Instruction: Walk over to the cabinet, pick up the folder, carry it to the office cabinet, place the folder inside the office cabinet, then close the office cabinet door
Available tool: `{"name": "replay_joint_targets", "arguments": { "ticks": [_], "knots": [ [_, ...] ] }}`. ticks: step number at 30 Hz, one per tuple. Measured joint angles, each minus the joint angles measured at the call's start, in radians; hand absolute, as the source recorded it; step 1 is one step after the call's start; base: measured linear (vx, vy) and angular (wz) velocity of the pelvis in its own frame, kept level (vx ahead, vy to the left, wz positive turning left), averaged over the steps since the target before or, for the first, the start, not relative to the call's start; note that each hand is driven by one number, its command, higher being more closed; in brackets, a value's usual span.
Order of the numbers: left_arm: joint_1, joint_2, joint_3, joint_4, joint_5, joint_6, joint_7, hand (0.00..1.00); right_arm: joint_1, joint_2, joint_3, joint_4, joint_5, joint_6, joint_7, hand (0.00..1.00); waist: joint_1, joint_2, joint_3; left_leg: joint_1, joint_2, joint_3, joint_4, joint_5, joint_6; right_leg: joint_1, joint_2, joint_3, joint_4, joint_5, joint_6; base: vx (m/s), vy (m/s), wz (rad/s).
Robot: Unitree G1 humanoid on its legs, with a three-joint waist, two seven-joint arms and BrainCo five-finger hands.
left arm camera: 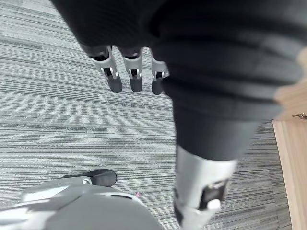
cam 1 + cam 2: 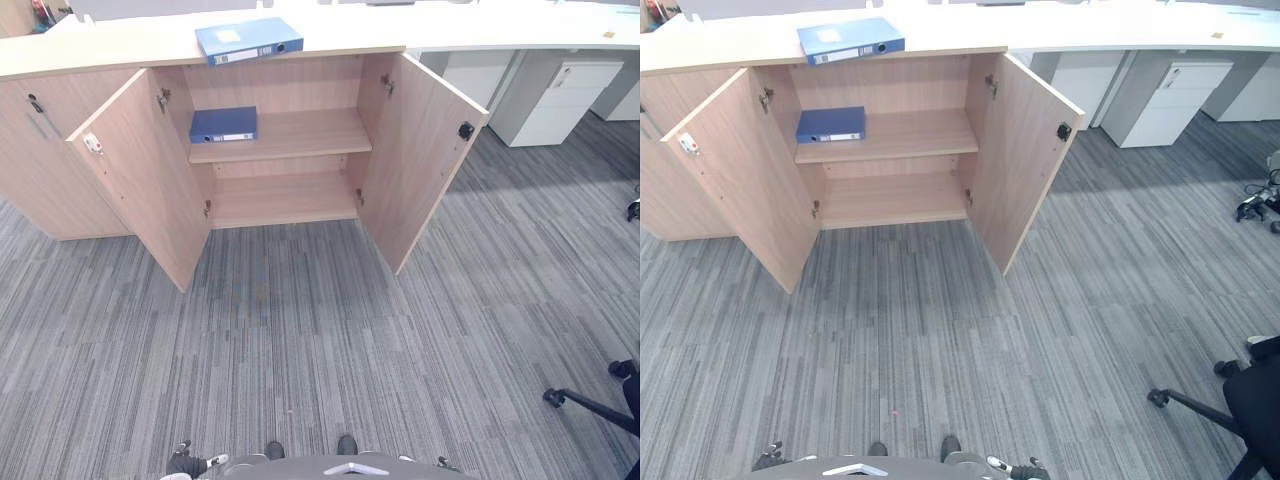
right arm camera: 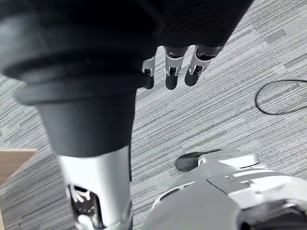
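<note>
A light blue folder [image 2: 248, 40] lies flat on top of the low wooden cabinet [image 2: 90, 45] ahead of me. Both doors of the cabinet stand wide open, the left door [image 2: 140, 170] and the right door [image 2: 415, 150] swung out toward me. Inside, a dark blue folder [image 2: 223, 125] lies at the left end of the upper shelf [image 2: 300, 135]; the lower shelf is bare. My left hand [image 1: 135, 76] hangs over the carpet with straight fingers and holds nothing. My right hand [image 3: 171, 72] hangs the same way, open, far from the cabinet.
Grey striped carpet [image 2: 320, 350] lies between me and the cabinet. A white drawer unit [image 2: 555, 100] stands under a white desk at the back right. A black office chair's base [image 2: 1210, 405] juts in at the lower right.
</note>
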Motion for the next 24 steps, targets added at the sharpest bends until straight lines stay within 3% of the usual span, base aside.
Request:
{"name": "replay_joint_targets", "arguments": {
  "ticks": [9, 24],
  "knots": [
    [-0.017, -0.009, 0.011, 0.000, 0.002, -0.004, -0.003, 0.00, -0.054, 0.012, -0.035, -0.001, -0.002, 0.000, 0.000, 0.00, 0.000, -0.004, 0.020, 0.048, -0.003, 0.006, -0.043, 0.003, -0.009, 0.038, 0.001, -0.006, -0.025, -0.002, 0.020, 0.01, 0.001, -0.01],
    [-0.029, -0.006, 0.011, 0.012, 0.000, -0.004, -0.004, 0.00, -0.085, 0.019, -0.036, 0.000, -0.003, 0.002, 0.000, 0.00, 0.005, -0.008, 0.031, 0.040, -0.003, 0.027, -0.052, 0.000, -0.014, 0.023, 0.001, 0.000, -0.032, -0.002, 0.018, -0.05, -0.016, -0.03]
  ]
}}
